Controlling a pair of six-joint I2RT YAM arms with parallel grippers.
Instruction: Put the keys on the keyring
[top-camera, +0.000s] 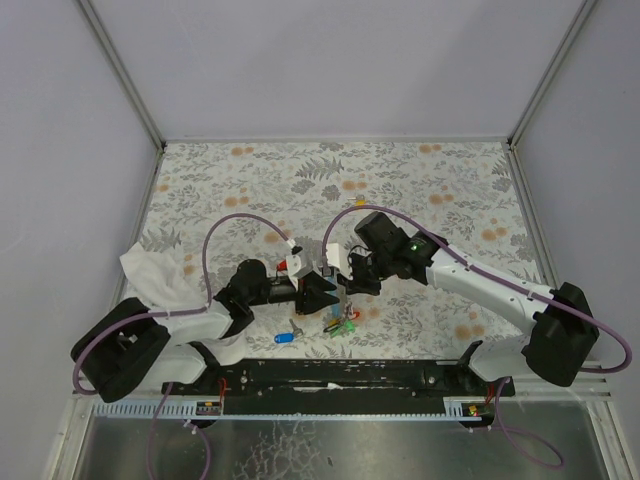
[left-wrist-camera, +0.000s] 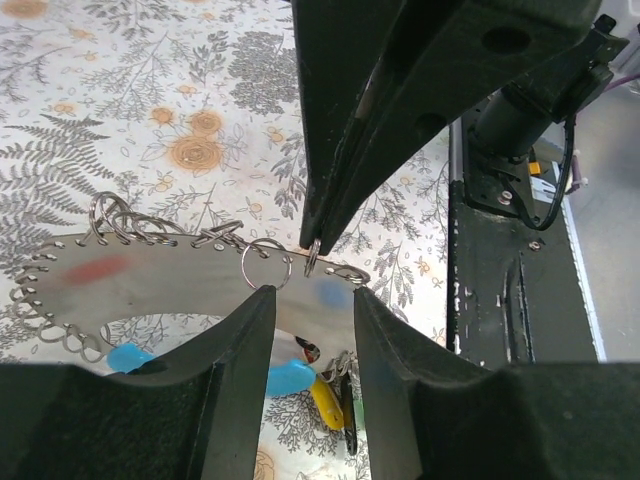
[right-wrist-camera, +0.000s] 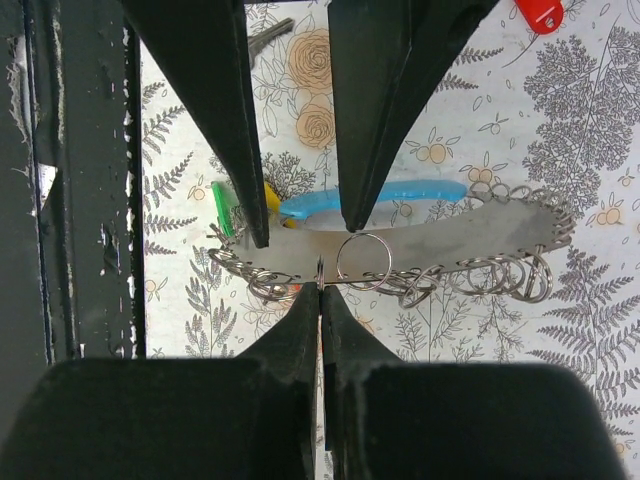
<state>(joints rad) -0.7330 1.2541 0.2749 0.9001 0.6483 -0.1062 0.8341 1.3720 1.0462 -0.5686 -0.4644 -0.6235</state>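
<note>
We are looking at a table cover (top-camera: 400, 190) showing grey ferns and leaves on white, dotted with orange blossoms. The keyring (left-wrist-camera: 180, 275) is gleaming silver, its curved flat plate carrying faint red and blue smudges. We are seeing a blue key (top-camera: 284, 337), a yellow key (left-wrist-camera: 327, 402), a green key (right-wrist-camera: 222, 208) and a red key (right-wrist-camera: 540, 12). The left gripper (left-wrist-camera: 312, 300) and right gripper (right-wrist-camera: 320, 290) are showing black, the cables (top-camera: 240, 217) purple, the cloth (top-camera: 150, 272) white.

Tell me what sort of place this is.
Probably a robot test cell in a lab. Plain pale walls with metal frame posts box in a table under a floral cloth. A left arm and a right arm sit on a black rail at its near edge.
</note>
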